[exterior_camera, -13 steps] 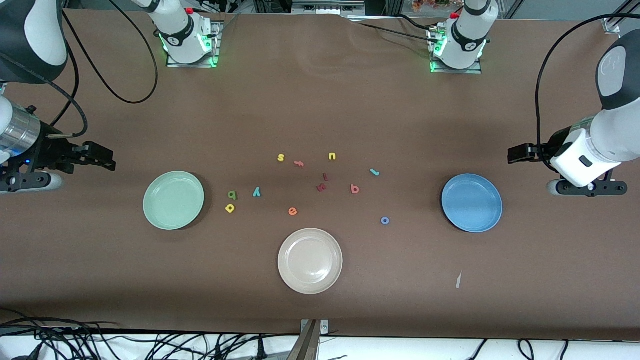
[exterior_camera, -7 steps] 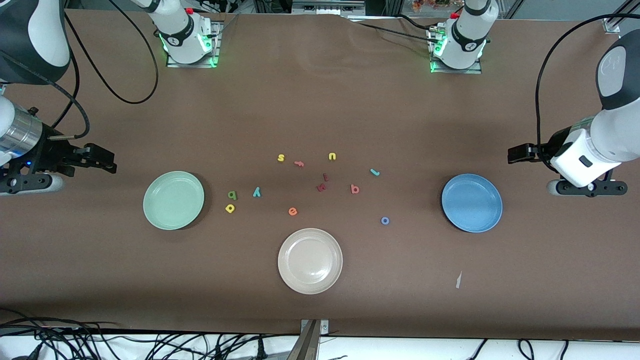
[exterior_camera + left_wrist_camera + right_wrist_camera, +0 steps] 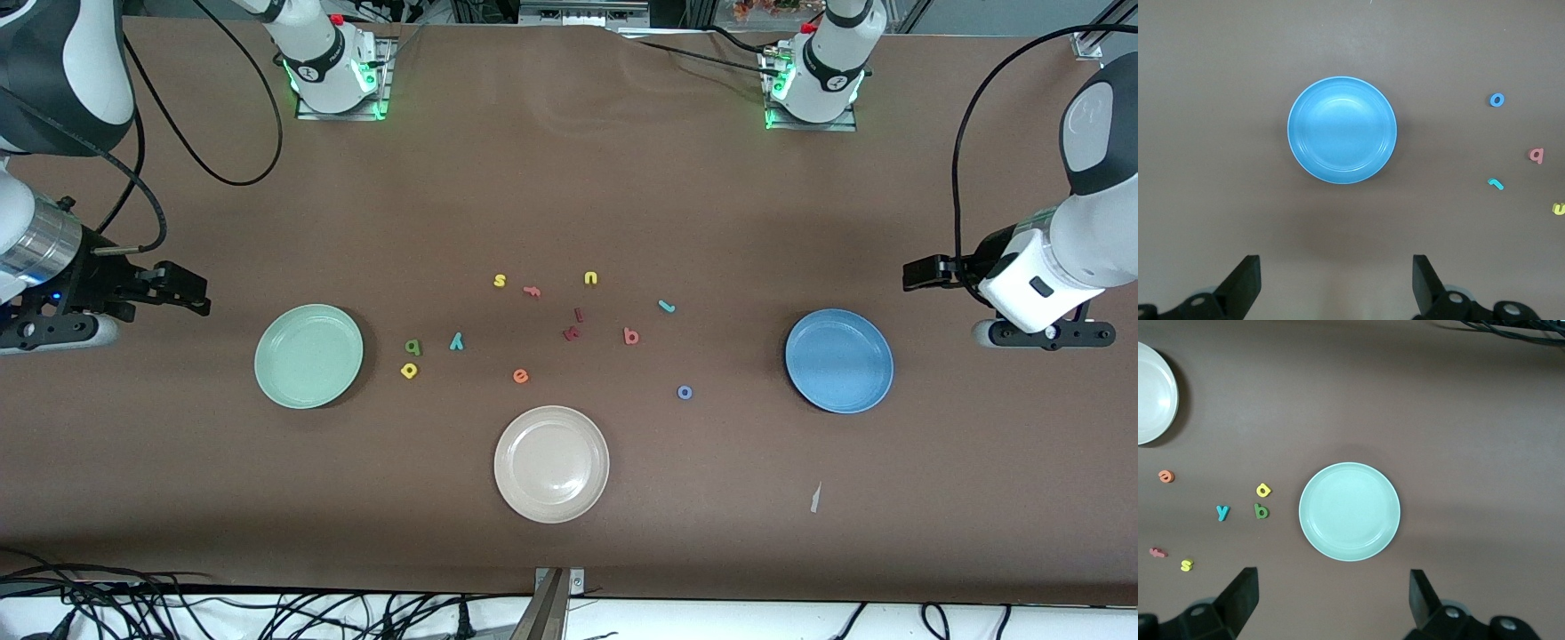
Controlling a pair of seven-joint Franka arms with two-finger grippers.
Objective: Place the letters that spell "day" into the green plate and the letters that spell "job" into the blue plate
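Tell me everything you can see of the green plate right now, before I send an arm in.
The green plate is round, pale mint green, with a shallow raised rim and a smooth, slightly glossy surface that looks like plastic. It lies flat and upright on the brown table, toward the right arm's end. Nothing is in it and nothing touches it. The dark green letter and the yellow letter lie beside it on the table, clear of its rim. In the right wrist view it sits centred, the open fingers well short of it.
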